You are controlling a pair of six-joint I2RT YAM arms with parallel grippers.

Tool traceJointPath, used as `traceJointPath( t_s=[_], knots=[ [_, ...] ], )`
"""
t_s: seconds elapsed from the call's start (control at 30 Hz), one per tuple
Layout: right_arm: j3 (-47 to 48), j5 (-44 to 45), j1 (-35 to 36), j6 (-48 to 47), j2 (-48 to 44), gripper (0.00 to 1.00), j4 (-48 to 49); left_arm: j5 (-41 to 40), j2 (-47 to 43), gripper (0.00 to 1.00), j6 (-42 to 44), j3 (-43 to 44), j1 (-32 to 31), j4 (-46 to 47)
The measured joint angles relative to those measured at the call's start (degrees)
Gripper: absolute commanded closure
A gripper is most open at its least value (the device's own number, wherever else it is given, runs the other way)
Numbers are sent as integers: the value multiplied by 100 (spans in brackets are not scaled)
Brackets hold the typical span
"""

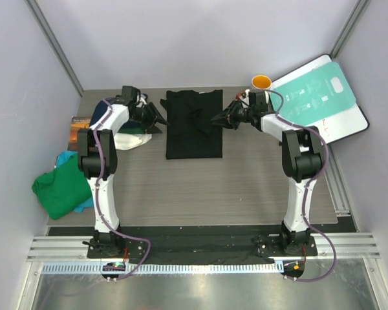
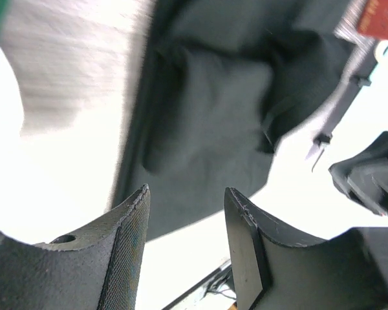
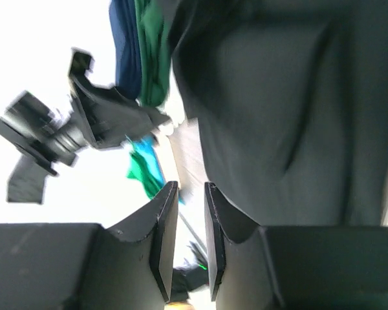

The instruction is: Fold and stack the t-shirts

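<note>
Top view, black t-shirt: it lies as a folded rectangle on the table, by the middle of the far edge; its long axis runs from the far edge toward the near edge, and a bunched ridge crosses its middle
Top view, left gripper: just beside the shirt's left long side, level with the ridge, my tips pointing across at the cloth
Top view, right gripper: over the shirt's right long side, pointing back at the left one; we face each other across the short width, and neither arm is clearly nearer
Top view, green t-shirt: heaped at the table's left edge, well apart from the black one and nearer my left arm
Left wrist view, left gripper: my fingers stand well apart with nothing between them; the black t-shirt lies rumpled just beyond the tips
Right wrist view, right gripper: my fingers are parted only a little, and the gap holds no cloth; the black t-shirt fills the picture ahead of the tips, with the green t-shirt and a navy t-shirt beyond its other side
Judgement, coming move: the shirt sits between my two grippers with its long sides toward them, so I think a fold along the long axis suits both arms equally
</note>
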Motion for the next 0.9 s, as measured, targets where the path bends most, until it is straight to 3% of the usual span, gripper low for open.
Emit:
traceJointPath(
  t_s=[0.2,0.57,0.8,0.9],
  knots=[
    [-321,472,385,-1399,-1244,76,-1204,2,-570,53,273,-302,-227,35],
    [-365,1449,723,-2524,-284,80,-2815,-286,-251,62,544,-468,-1318,42],
    [-216,1812,863,-2846,-280,84,-3029,-640,-179,88,634,-1010,-1480,57],
    [-205,1989,933,-2949,-321,87,-3084,-704,-330,92,623,-1316,-1480,267]
  ],
)
